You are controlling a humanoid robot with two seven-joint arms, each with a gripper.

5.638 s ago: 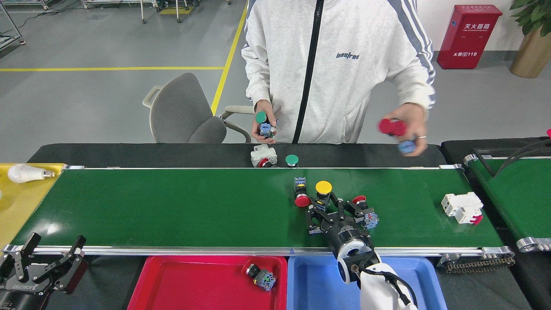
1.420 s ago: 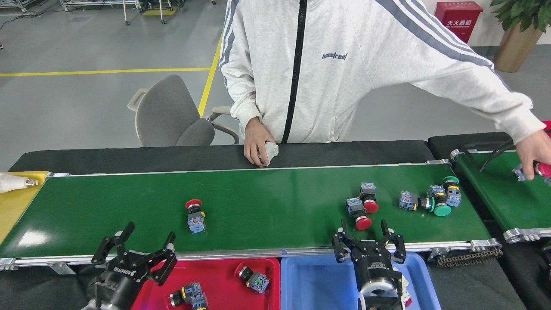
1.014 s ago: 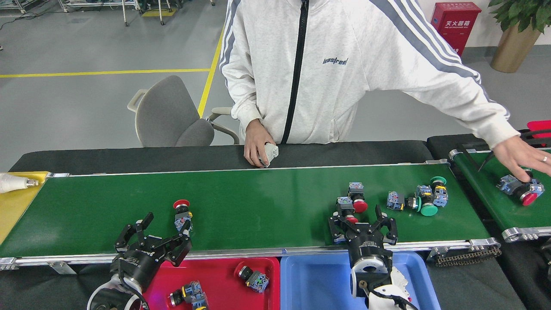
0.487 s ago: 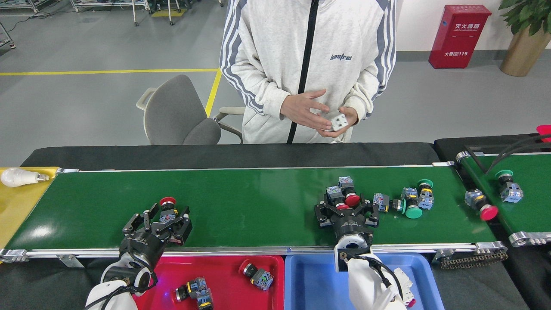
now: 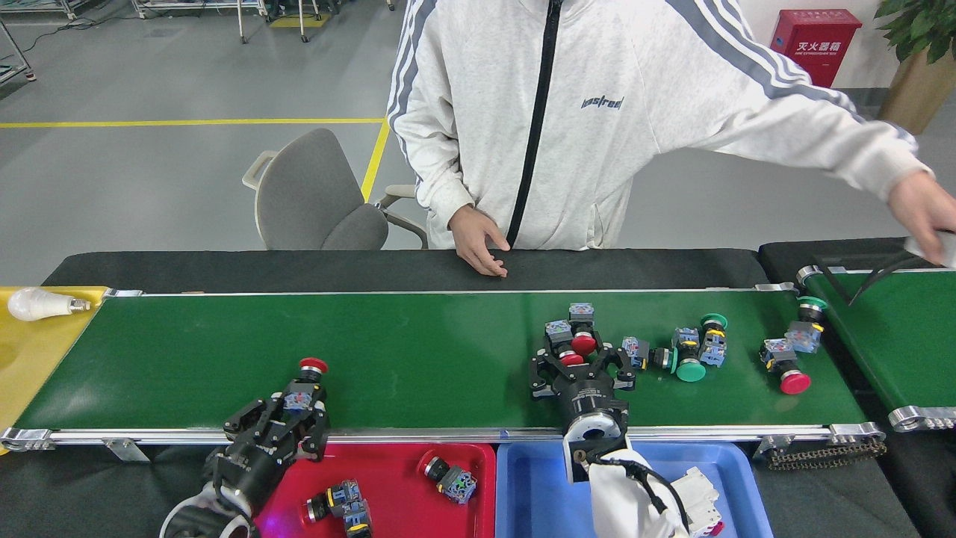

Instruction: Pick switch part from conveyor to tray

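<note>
On the conveyor [image 5: 418, 351] two pickups are in hand at once, and each turns on how a switch sits between fingers. Near the front rail at the left, the left gripper [image 5: 293, 418] is drawn in around a red-capped switch [image 5: 306, 382]; that part lies on its side, its red cap pointing away from the robot and its body down between the fingers, so it looks grasped, and the red tray [image 5: 388, 467] lies just this side of the rail, right below it. Further right, the right gripper [image 5: 579, 365] is closed with its fingers either side of a second red switch [image 5: 571, 357]. A third red switch [image 5: 581, 329] lies touching or just beyond that one, which may crowd the grasp. The blue tray [image 5: 534, 478] sits directly beneath the right arm. A person [image 5: 538, 112] stands across the belt, one hand [image 5: 482, 250] resting at the far edge.
</note>
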